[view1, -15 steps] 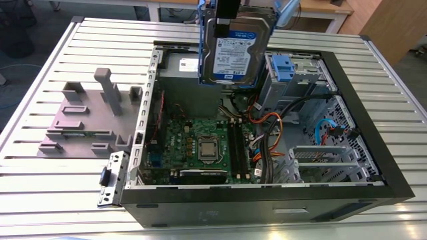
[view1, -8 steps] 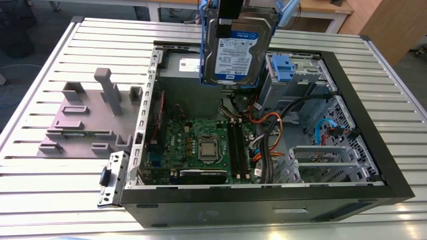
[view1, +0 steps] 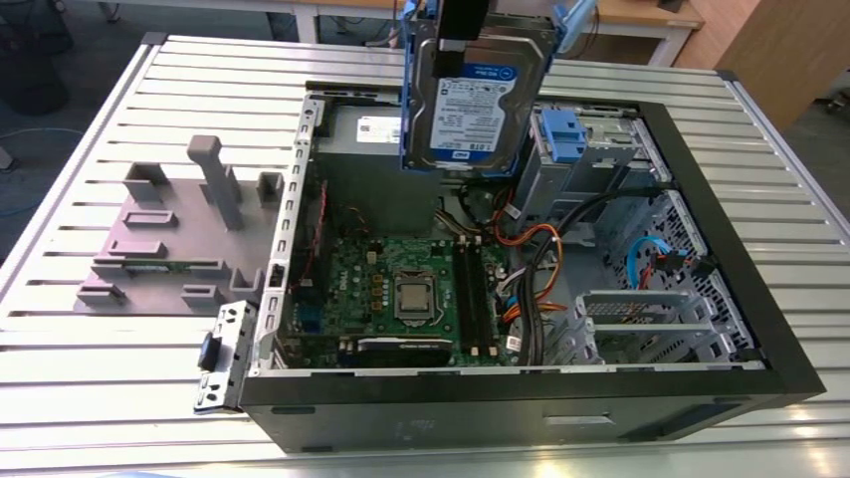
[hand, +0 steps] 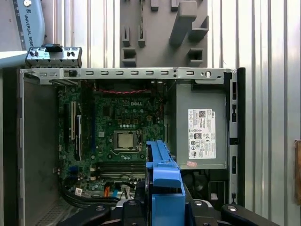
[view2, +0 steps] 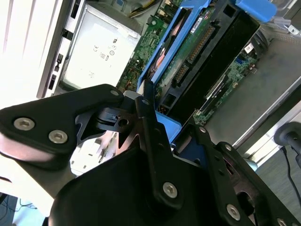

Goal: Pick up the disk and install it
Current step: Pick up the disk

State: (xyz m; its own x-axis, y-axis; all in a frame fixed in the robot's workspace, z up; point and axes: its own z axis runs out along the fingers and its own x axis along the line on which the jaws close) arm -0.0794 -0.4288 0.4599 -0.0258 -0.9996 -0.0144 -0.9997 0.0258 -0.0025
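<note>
Already the pickup is done — the black gripper has its jaws closed on the silver metal disk in its blue plastic bracket, held upright above the open black computer case. Installation remains — the disk sits in no bay yet.

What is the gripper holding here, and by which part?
The gripper holds the disk by its upper end, at the blue bracket, above the open computer case.
</note>
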